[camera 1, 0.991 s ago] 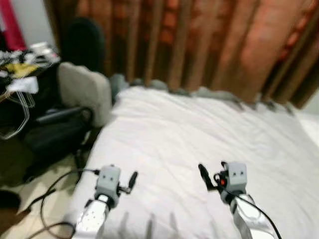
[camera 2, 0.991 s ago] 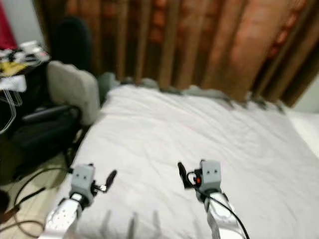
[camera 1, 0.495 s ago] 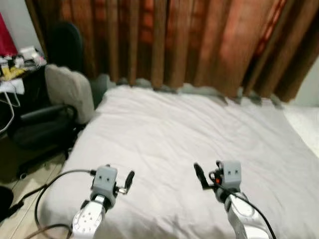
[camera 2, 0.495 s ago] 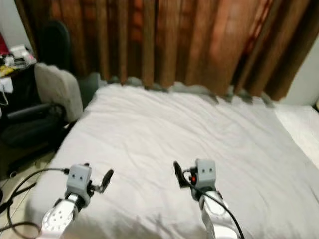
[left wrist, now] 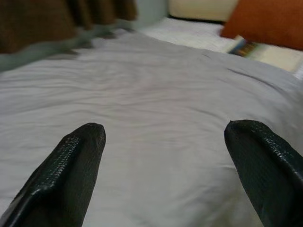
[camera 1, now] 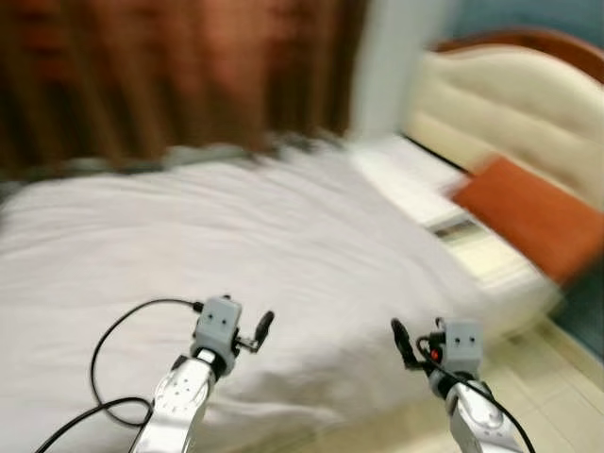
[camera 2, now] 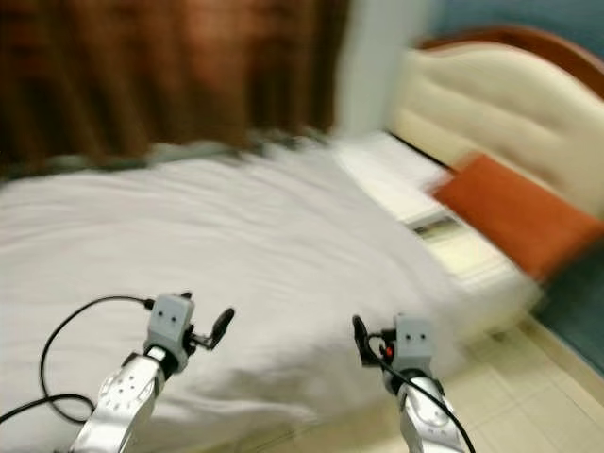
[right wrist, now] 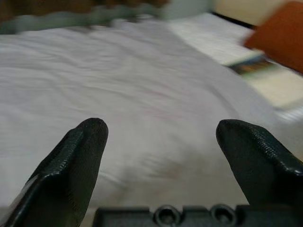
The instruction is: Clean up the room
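A bed with a rumpled white duvet point(camera 1: 236, 226) spreads before me, blurred by camera motion. An orange pillow point(camera 1: 533, 215) leans at the head end, on the right, below a cream padded headboard point(camera 1: 500, 104). A small colourful flat item point(left wrist: 244, 47) lies beside that pillow; I cannot tell what it is. My left gripper point(camera 1: 262, 327) hovers over the duvet's near edge, open and empty, its fingers point(left wrist: 71, 165) wide apart. My right gripper point(camera 1: 401, 342) is held near the bed's near right corner, also open and empty, facing the duvet point(right wrist: 142, 94).
Brown curtains point(camera 1: 170, 75) hang behind the bed's far side. Pale tiled floor point(camera 1: 557, 377) lies to the right of the bed, below the pillow end. A black cable point(camera 1: 113, 349) loops from my left arm over the duvet.
The camera has swung sharply to the right: the chair and cluttered desk on the left are out of view, and the headboard and orange pillow have come in. Both grippers keep their pose.
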{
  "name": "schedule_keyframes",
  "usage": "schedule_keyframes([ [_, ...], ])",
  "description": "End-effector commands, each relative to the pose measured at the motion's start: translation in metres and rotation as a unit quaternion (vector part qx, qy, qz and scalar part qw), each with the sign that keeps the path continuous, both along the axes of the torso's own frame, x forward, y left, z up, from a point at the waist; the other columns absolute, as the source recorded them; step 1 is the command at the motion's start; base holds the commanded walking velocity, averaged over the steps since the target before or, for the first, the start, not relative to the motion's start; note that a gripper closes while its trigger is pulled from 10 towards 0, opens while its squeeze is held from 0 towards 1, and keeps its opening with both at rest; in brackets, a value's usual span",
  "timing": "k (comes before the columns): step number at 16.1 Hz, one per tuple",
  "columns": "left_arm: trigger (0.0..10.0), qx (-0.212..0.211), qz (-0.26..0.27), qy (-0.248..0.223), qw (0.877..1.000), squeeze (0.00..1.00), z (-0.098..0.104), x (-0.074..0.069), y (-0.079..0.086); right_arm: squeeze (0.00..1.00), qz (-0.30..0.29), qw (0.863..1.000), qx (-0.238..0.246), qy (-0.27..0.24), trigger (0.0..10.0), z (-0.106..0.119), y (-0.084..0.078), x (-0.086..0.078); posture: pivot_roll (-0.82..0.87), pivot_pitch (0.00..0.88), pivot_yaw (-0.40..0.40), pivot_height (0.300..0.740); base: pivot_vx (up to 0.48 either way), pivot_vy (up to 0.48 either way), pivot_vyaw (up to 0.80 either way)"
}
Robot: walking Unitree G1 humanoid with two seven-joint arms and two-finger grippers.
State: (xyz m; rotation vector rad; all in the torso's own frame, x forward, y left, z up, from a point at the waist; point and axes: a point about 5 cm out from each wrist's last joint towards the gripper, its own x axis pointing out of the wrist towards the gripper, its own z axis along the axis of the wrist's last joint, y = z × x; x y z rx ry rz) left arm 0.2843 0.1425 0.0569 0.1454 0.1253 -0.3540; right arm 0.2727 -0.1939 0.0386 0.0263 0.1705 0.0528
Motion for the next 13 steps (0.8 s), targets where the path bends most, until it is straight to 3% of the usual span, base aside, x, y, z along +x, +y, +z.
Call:
schedule_keyframes([
  [1,10.0,-0.008,-0.017,0.013,1.0,0.0,-0.003,0.001,-0.011,0.0,-0.021,1.0,-0.003,-0.008,10.0,0.003,-0.009,-0.002,0.0,0.0,-0.011,0.74,0.0,0.0,-0.8],
  [8,10.0,-0.018,-0.001,0.026,1.0,0.0,-0.007,0.004,-0.012,0.0,-0.033,0.999,-0.011,-0.004,10.0,0.003,-0.019,-0.01,-0.02,0.0,-0.015,0.74,0.0,0.0,-0.8],
  [13,10.0,-0.031,0.0,0.02,0.999,0.0,-0.005,0.008,-0.019,0.0,-0.037,0.999,-0.015,-0.009,10.0,0.007,-0.022,-0.009,-0.03,0.0,-0.018,0.74,0.383,-0.265,-0.8],
])
